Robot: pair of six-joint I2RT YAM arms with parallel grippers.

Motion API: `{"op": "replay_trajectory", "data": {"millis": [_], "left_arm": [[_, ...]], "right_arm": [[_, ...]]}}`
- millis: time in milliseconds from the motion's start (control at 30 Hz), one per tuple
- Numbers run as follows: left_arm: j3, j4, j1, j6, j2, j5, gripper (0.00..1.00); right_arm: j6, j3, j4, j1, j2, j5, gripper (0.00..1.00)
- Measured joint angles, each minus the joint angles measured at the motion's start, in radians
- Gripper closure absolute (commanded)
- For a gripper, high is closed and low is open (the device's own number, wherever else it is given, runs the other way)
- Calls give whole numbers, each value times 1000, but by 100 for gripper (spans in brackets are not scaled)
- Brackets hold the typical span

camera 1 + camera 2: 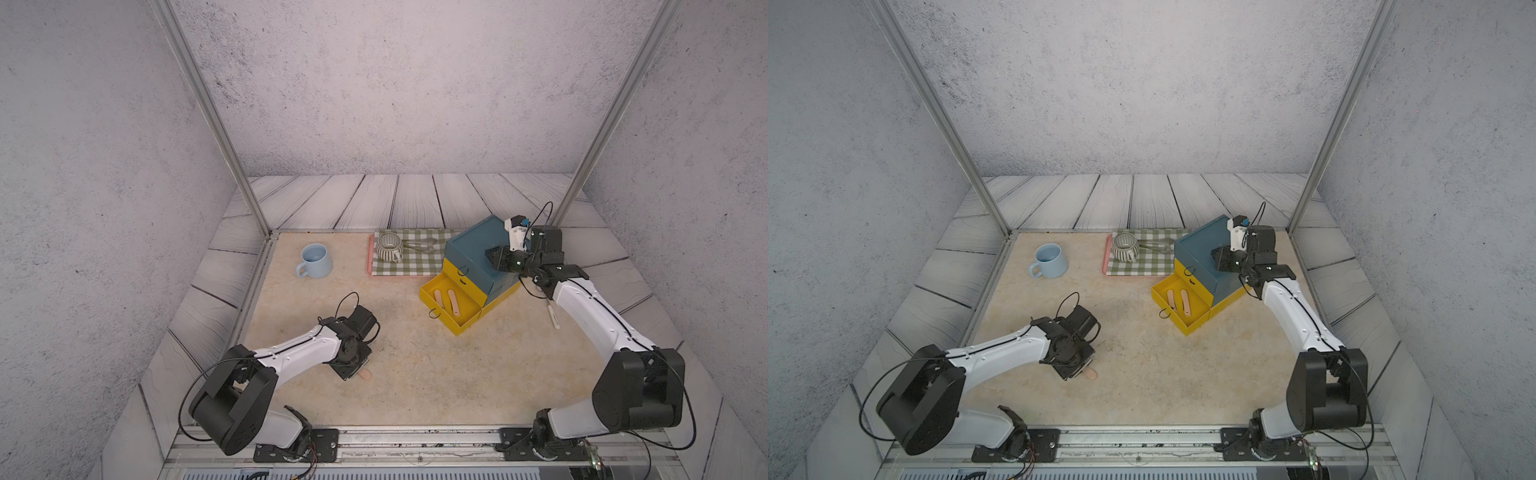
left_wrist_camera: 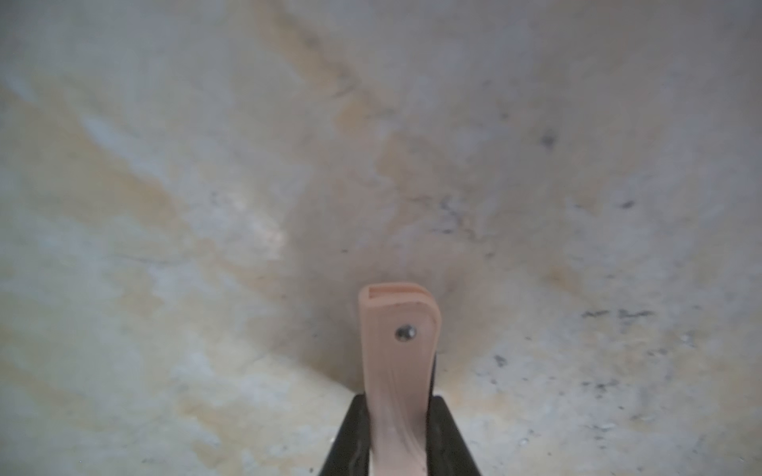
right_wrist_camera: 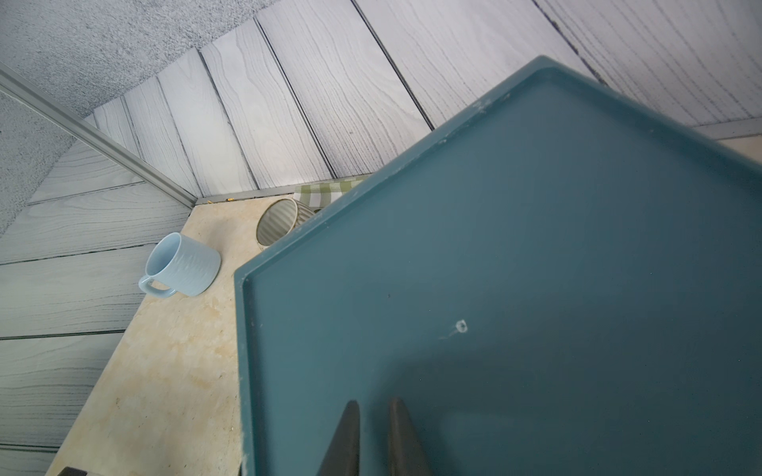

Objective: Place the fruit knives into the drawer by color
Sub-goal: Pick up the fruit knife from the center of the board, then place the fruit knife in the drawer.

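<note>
1. Bench (image 1: 415,374): in the top left view a loose pale knife is seen on it by the right arm, apart from the one at the left arm.
2. Drawer chest (image 1: 473,245): it stands at the far right of the bench, and its bottom drawer (image 1: 448,326) is pulled out toward the left arm. The upper drawers look pushed in.
3. Step in hand, as judged: the pink set is being filled. Two stored pink knives (image 1: 454,303) lie side by side in the bottom drawer, and a third is being picked up.
4. Left arm (image 1: 299,353): it is stretched forward and low over the near middle of the bench, with the wrist pitched down.
5. Right arm (image 1: 590,307): it is reached up and over the chest, with the wrist bent toward the teal top. This is probably to steady the chest, but contact cannot be confirmed.
6. Left end effector (image 2: 398,397): it is clamped on the held pink knife (image 2: 383,350), which is gripped across its narrow edges with the rivet end sticking out ahead. Whether the tip touches the bench cannot be told.
7. Right end effector (image 3: 373,406): the jaws are set a narrow gap apart just above the chest top, and nothing is held between them.
8. Next move, as judged: the knife needs to be lifted clear, carried right and away to the bottom drawer, lowered inside its walls and released beside the other two. The drawer's front wall must be cleared on the way in.
</note>
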Motion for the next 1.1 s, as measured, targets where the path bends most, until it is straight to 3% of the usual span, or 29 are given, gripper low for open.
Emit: {"op": "replay_trajectory", "data": {"millis": [667,1100], "left_arm": [[370,197,-11,315,138,82,96],[686,253,-53,430,390,197,96]], "right_arm": [[0,12,-11,5,7,21,83],[0,22,-22,6,13,30,84]]}}
